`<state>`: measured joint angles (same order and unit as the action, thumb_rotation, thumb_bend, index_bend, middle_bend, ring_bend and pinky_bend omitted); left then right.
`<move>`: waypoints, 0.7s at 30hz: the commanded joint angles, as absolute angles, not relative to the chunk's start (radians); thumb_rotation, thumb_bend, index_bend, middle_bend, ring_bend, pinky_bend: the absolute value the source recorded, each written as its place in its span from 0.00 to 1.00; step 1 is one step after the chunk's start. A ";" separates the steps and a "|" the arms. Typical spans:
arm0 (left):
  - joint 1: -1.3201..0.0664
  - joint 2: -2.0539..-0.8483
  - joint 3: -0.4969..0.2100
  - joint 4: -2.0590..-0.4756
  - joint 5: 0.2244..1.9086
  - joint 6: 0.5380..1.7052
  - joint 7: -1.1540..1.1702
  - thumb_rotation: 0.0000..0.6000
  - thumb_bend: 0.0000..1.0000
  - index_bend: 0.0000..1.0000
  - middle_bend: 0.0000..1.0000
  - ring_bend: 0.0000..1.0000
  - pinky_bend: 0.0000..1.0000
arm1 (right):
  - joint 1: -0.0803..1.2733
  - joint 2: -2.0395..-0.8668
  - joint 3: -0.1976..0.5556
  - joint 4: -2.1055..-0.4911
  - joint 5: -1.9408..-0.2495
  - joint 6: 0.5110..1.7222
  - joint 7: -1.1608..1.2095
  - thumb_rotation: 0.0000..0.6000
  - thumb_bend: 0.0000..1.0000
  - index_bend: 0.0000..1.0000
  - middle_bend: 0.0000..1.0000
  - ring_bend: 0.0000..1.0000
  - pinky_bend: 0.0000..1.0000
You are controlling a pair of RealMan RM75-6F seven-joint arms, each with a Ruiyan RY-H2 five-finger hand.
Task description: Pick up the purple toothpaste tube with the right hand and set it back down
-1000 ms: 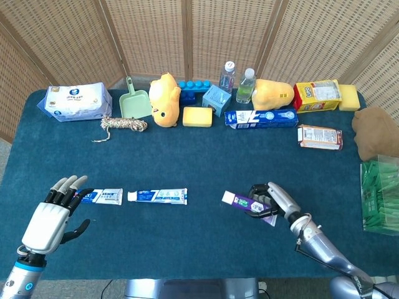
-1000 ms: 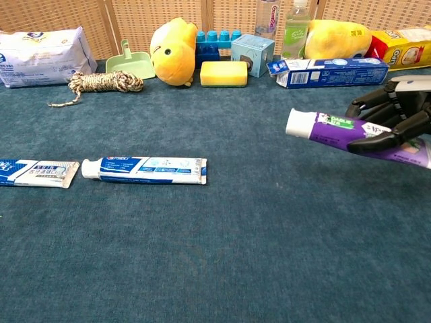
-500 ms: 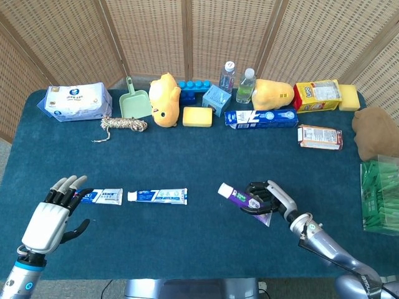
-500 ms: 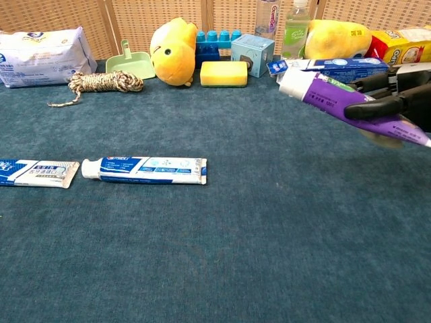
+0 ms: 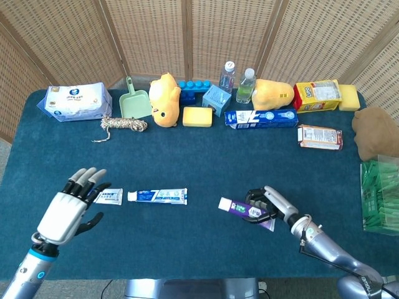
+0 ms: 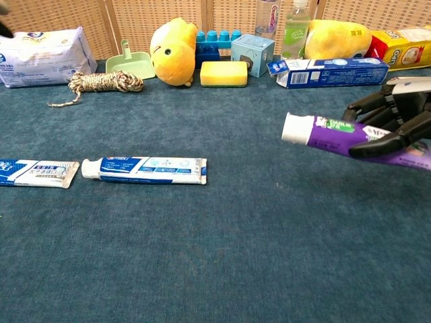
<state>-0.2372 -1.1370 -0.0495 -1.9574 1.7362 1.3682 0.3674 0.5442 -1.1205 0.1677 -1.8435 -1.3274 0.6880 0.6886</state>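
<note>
Chest view gives us the right hand (image 6: 397,124) at the right edge, fingers wrapped around the purple tube (image 6: 337,131), which lies nearly level with its white cap pointing left, well above the tabletop (image 6: 222,256); it does not touch. The grip sits toward the tail end, so we judge the capped end could sag or swing, and letting go too high could make the tube roll or bounce. Fingers dragging on release could skew it. Near left, the left hand (image 5: 67,212) hovers with fingers spread, holding nothing, just beside a small blue tube (image 5: 107,197); a longer blue tube (image 5: 157,196) lies right of that, well apart from the purple one. Far off, a toothpaste box (image 5: 260,118), sponge (image 5: 197,116) and yellow duck (image 5: 163,99) line the back. Nothing stands under the set-down spot.
</note>
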 commanded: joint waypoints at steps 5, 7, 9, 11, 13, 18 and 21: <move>-0.317 -1.160 -0.068 -1.942 1.785 1.293 0.353 1.00 0.24 0.21 0.12 0.09 0.10 | 0.560 -1.115 0.160 -1.876 -1.304 0.670 0.685 1.00 0.32 0.87 0.74 0.68 0.77; -0.338 -1.169 -0.069 -1.930 1.804 1.275 0.344 1.00 0.24 0.21 0.12 0.09 0.10 | 0.566 -1.112 0.159 -1.884 -1.305 0.662 0.687 1.00 0.32 0.87 0.74 0.68 0.77; -0.373 -1.189 -0.069 -1.905 1.836 1.249 0.330 1.00 0.24 0.21 0.12 0.09 0.10 | 0.573 -1.107 0.157 -1.894 -1.307 0.654 0.677 1.00 0.32 0.87 0.74 0.68 0.77; -0.410 -1.219 -0.072 -1.873 1.877 1.230 0.314 1.00 0.24 0.21 0.12 0.08 0.10 | 0.579 -1.104 0.152 -1.910 -1.307 0.645 0.666 1.00 0.32 0.87 0.74 0.68 0.77; -0.436 -1.242 -0.068 -1.846 1.906 1.223 0.291 1.00 0.24 0.21 0.12 0.08 0.10 | 0.585 -1.103 0.149 -1.923 -1.302 0.640 0.656 1.00 0.32 0.87 0.74 0.68 0.77; -0.491 -1.308 -0.048 -1.773 1.980 1.215 0.249 1.00 0.24 0.21 0.11 0.06 0.10 | 0.602 -1.111 0.145 -1.943 -1.287 0.622 0.639 1.00 0.32 0.87 0.74 0.68 0.77; -0.509 -1.339 -0.033 -1.737 2.006 1.219 0.236 1.00 0.24 0.21 0.10 0.05 0.10 | 0.613 -1.115 0.146 -1.950 -1.278 0.609 0.636 1.00 0.32 0.87 0.74 0.68 0.77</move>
<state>-0.4971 -1.3235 -0.0432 -1.7525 1.9934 1.2189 0.2466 0.6103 -1.1131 0.1456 -1.9480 -1.2803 0.6121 0.6374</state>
